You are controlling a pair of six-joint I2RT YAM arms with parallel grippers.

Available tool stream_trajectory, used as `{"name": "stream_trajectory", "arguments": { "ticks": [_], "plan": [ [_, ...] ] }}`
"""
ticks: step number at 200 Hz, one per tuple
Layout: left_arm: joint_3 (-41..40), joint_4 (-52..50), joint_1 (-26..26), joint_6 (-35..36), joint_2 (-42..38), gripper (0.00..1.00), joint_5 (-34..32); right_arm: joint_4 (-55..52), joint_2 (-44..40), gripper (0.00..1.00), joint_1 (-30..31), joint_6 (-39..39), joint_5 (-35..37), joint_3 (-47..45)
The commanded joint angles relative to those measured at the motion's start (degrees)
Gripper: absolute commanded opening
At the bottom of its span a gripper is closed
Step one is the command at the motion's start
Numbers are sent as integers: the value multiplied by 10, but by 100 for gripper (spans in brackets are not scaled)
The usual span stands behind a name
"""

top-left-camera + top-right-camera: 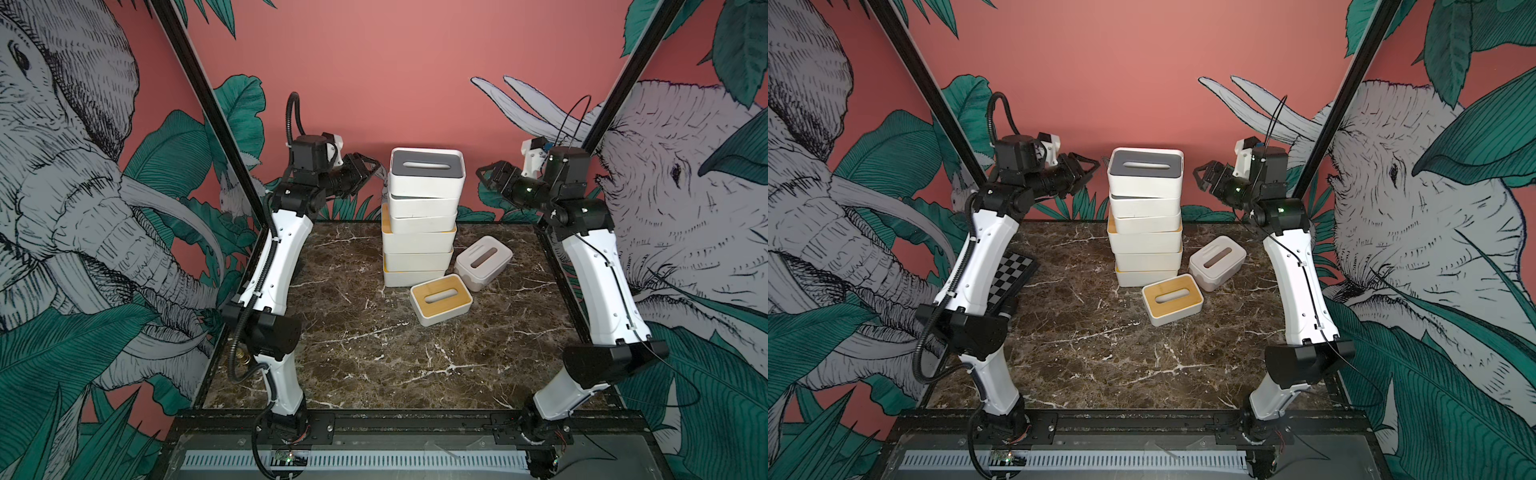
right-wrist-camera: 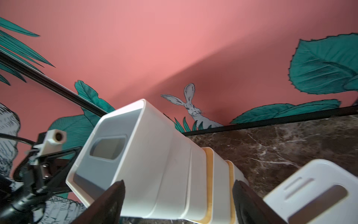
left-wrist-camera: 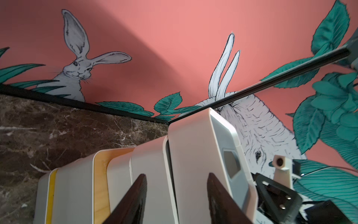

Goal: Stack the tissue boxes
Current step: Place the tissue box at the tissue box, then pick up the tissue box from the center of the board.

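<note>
A stack of several tissue boxes [image 1: 417,237] stands at the back middle of the table in both top views. A grey-lidded box [image 1: 427,172] sits on top, a little askew. Two more tissue boxes lie loose to the stack's right: a bamboo-lidded one [image 1: 441,298] and a white one [image 1: 483,262]. My left gripper [image 1: 372,166] hovers open just left of the top box [image 3: 193,145], and its fingers [image 3: 142,182] do not pinch it. My right gripper [image 1: 484,174] is open to the right of the top box [image 2: 151,155], with a clear gap.
The dark marble table [image 1: 374,353] has black rails along its edges. A black-and-white checkerboard panel [image 1: 1007,278] leans at the left edge behind my left arm. Patterned walls close in on three sides. The white loose box [image 2: 310,194] lies below my right gripper.
</note>
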Motion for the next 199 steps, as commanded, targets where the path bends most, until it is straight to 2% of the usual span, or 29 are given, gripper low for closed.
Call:
{"name": "stream_trajectory", "arguments": {
  "ticks": [1, 25, 59, 74, 87, 104, 138, 166, 183, 199],
  "plan": [
    [-62, -25, 6, 72, -108, 98, -7, -40, -88, 99, -10, -26, 24, -57],
    [-205, -45, 7, 119, -225, 100, -40, -49, -166, 99, -24, -35, 53, -158],
    [-375, -74, 32, 82, -366, 99, -62, -77, -248, 99, -27, -33, 90, -295],
    [-426, -91, 32, 86, -411, 100, -82, -97, -280, 99, -26, 9, 115, -371],
    [-476, -89, 32, 82, -447, 100, -92, -70, -308, 99, -25, 55, 105, -461],
    [-533, -76, 32, 67, -475, 100, -99, -36, -324, 99, -14, 121, 99, -534],
    [-611, -31, 31, 37, -495, 99, -80, -2, -294, 99, 53, 252, 183, -599],
    [-662, 8, 31, 17, -511, 99, -78, 85, -233, 93, 79, 358, 163, -640],
    [-693, 45, 31, -4, -517, 99, -72, 106, -182, 90, 90, 389, 164, -631],
    [-701, 56, 31, -5, -514, 99, -67, 119, -129, 86, 92, 414, 137, -613]
  ]
}}
